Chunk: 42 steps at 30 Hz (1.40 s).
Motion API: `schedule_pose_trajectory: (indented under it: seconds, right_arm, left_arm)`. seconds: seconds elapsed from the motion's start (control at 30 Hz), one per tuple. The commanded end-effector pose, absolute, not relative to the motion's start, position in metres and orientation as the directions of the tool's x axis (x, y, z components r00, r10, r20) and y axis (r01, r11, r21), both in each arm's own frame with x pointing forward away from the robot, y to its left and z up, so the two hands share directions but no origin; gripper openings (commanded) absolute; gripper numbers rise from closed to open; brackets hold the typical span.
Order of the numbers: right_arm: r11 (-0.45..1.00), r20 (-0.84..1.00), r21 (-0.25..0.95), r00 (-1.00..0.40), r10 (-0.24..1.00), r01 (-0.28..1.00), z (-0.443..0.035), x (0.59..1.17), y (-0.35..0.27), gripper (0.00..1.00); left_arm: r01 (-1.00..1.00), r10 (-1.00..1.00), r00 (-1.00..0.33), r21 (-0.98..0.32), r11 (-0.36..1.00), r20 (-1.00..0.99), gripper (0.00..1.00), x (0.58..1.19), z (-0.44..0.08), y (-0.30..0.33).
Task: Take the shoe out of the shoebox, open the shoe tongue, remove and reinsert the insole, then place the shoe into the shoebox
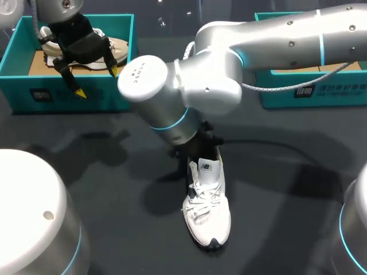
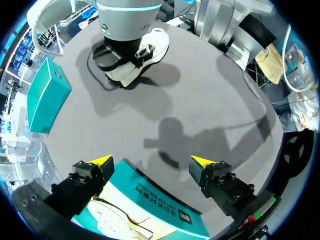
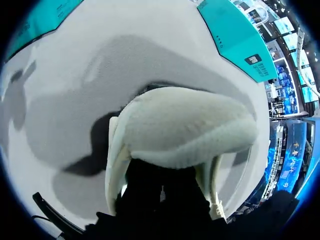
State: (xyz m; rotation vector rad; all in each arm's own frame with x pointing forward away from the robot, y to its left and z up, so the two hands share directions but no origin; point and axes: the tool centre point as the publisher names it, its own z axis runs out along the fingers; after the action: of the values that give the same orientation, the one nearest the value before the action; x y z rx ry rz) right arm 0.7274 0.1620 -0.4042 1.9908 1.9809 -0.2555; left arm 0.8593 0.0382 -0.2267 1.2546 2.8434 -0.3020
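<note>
While the left claw (image 1: pixel 97 81) (image 2: pixel 150 162) hangs released, its yellow tips spread wide apart and gripping nothing, it sits above the front wall of the left shoebox (image 1: pixel 17 86) (image 2: pixel 165 200), a teal box at the far left of the dark bench (image 1: pixel 86 160). A beige shoe (image 1: pixel 123 48) (image 2: pixel 120 220) lies inside that box on its cardboard floor. Further right, near the middle of the bench and well clear of both boxes, the white shoe (image 1: pixel 207 212) (image 2: pixel 154 44) (image 3: pixel 190 125) stands upright on its sole, laces up, toe pointing toward the near edge. The right arm (image 1: pixel 275 40) (image 2: pixel 127 20) comes in from the right and reaches past the middle, and its right claw (image 1: pixel 202 150) is down at the heel end of the white shoe. From the right wrist view only the padded heel collar shows close up, so I cannot tell whether this claw is clenched or released. The right shoebox (image 1: pixel 321 94) (image 2: pixel 47 95) (image 3: pixel 235 35), also teal, sits at the far right of the bench.
</note>
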Motion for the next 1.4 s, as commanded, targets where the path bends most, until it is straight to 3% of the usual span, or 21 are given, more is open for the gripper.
schedule_pose_trajectory:
  seconds: [0.03,0.6,1.13,1.4]
  right_arm:
    - [-0.029,-0.180,0.099,0.047,0.983,0.995,-0.427,0.725,0.168,0.00]
    - [-0.072,-0.378,0.300,0.187,0.907,0.951,-0.339,0.708,0.178,0.00]
    - [-0.049,-0.535,0.331,0.229,0.813,0.943,-0.369,0.712,0.174,0.00]
    - [-0.115,-0.590,0.336,0.304,0.748,0.935,-0.388,0.709,0.155,0.00]
  left_arm:
    - [0.734,0.731,-0.676,-0.166,0.658,-0.094,1.00,0.859,-0.226,0.039]
    - [0.734,0.731,-0.676,-0.166,0.658,-0.094,1.00,0.859,-0.226,0.039]
    - [0.734,0.731,-0.676,-0.166,0.658,-0.094,1.00,0.859,-0.226,0.039]
    - [0.734,0.731,-0.676,-0.166,0.658,-0.094,1.00,0.859,-0.226,0.039]
